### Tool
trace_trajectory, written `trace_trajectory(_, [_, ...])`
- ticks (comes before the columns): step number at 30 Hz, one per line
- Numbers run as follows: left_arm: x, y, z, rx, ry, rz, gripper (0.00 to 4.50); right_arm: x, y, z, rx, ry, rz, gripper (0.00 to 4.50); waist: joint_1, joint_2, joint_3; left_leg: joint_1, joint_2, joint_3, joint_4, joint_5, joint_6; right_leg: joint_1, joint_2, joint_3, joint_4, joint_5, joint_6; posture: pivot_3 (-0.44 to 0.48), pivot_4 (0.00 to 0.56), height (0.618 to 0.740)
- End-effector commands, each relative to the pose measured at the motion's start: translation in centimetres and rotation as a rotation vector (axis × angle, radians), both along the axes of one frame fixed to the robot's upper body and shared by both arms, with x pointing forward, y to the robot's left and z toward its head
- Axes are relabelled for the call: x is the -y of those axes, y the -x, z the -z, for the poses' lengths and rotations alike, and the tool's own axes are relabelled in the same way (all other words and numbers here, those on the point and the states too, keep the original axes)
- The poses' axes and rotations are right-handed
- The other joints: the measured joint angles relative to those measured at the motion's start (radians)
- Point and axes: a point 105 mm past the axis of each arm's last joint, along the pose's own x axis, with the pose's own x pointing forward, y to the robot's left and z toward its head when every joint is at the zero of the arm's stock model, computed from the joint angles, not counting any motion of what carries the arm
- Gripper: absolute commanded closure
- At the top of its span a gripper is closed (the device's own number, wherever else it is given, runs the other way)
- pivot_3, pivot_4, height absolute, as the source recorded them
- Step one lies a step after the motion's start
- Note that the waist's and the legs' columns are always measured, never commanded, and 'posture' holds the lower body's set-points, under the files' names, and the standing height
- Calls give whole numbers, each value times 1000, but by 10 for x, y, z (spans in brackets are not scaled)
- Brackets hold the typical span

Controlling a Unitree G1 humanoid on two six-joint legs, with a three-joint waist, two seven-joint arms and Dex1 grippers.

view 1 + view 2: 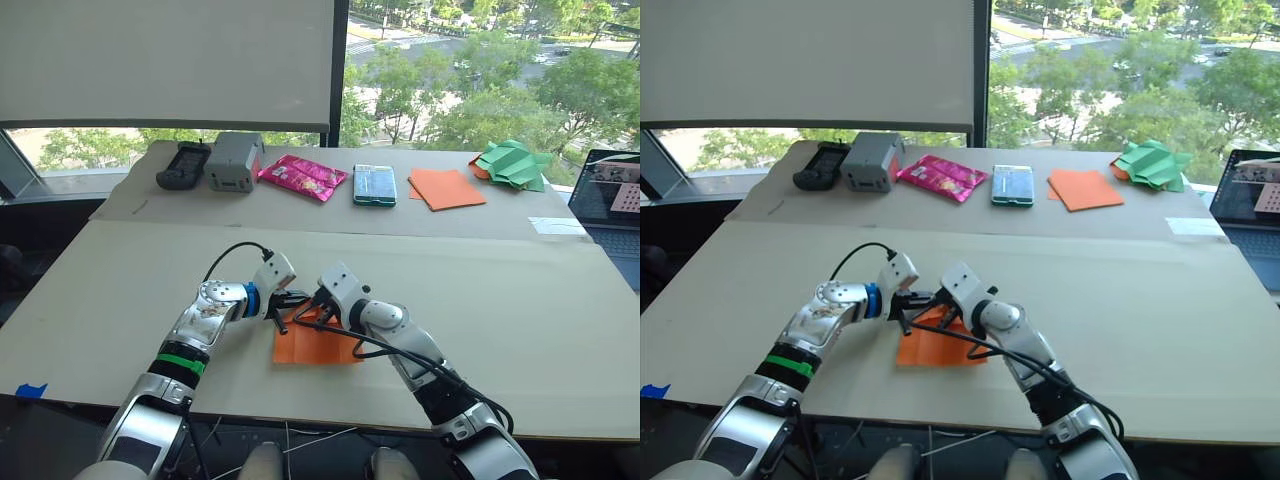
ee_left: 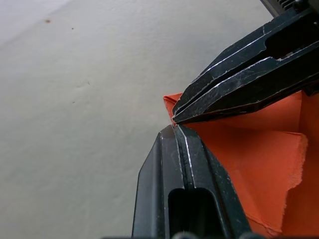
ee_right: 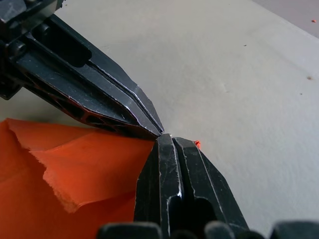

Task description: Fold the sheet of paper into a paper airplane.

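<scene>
Two hands meet tip to tip over one corner of the sheet of paper (image 1: 315, 343), which lies flat near the front edge of the table (image 1: 520, 300), roughly midway along it. The left hand (image 2: 175, 130) has its fingers pressed together, and so has the right hand (image 3: 167, 139); the wrist views show both sets of tips converging on the paper's far corner, but whether either one has paper nipped between its fingers cannot be told. Part of the sheet is already turned over on itself, with a ragged free edge showing beside the fingers, so the fold appears to be at an early stage and no airplane shape has formed.

To do this step well, one hand should pin the corner to the table while the other draws the flap across, keeping the moving edge in line with an existing crease. Pressure ought to be light: the paper is thin and its edge already looks torn. Running a closed fingertip along the new fold would set it sharply.

Along the far edge of the table lie a pink packet (image 1: 301, 177), a stack of smooth orange sheets (image 1: 446, 187) and some green crumpled paper (image 1: 513, 164), well apart from the work.
</scene>
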Motion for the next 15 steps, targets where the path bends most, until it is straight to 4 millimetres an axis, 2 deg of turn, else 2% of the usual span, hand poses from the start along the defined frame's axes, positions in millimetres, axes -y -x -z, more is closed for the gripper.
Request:
trace_trajectory(1, [-11,18,34,-99,-106,22,4471,7,4,15,-54,38,24,4500,-3,1,-1,0,0,0,0,0,0,0,0,0,0,0,0,0,150,702])
trace_trajectory(15, [-37,44,48,-146,-167,32,4471,6,6,19,-61,61,17,4500,-6,5,-7,1,0,0,0,0,0,0,0,0,0,0,0,0,150,702])
